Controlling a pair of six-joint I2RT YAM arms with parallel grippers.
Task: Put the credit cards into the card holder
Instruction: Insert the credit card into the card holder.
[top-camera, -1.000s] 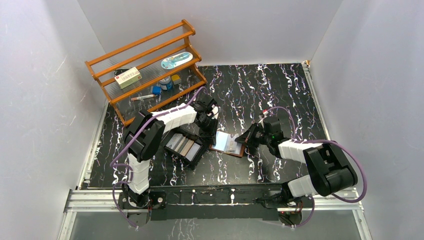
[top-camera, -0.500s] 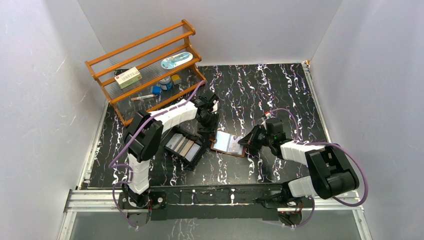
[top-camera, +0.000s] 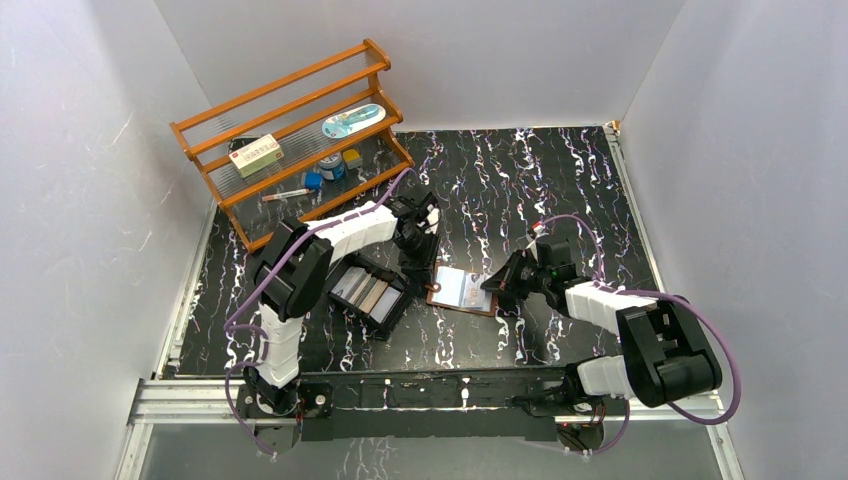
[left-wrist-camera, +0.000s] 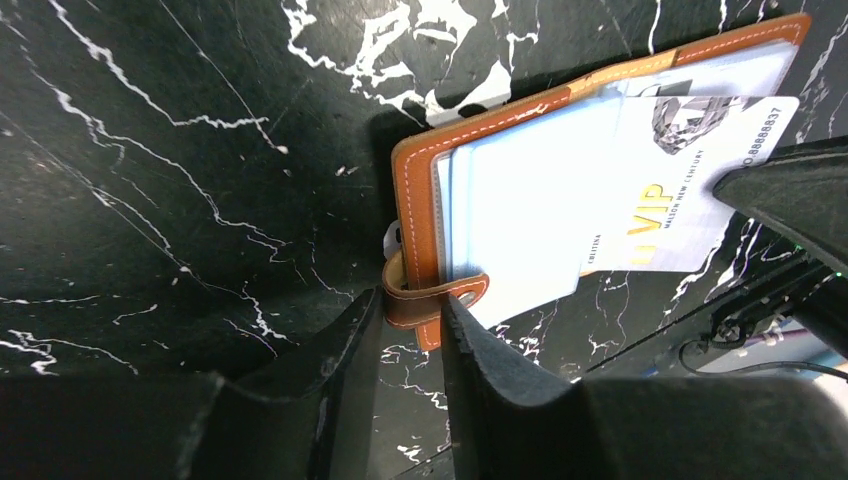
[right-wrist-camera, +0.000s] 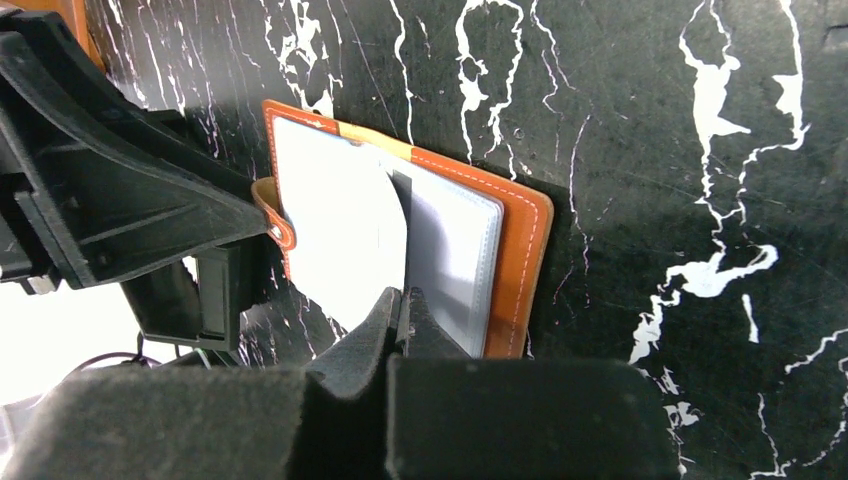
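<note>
The brown leather card holder (top-camera: 462, 290) lies open on the black marbled table, between my two grippers. My left gripper (left-wrist-camera: 412, 305) is closing on its strap loop (left-wrist-camera: 425, 298) at the holder's left edge. A white credit card (left-wrist-camera: 690, 170) with gold lettering lies over the holder's clear pockets (right-wrist-camera: 450, 250), one end tucked under a pocket. My right gripper (right-wrist-camera: 402, 300) is shut on that card's near edge. More credit cards (top-camera: 366, 292), grey and tan, lie in a black tray to the left.
The black tray (top-camera: 392, 312) sits just left of the holder, under my left arm. A wooden shelf rack (top-camera: 290, 130) with small items stands at the back left. White walls enclose the table on three sides.
The card holder has shifted slightly to the right. My left gripper opened and is closing on the strap. The right gripper has stayed shut on the card.
</note>
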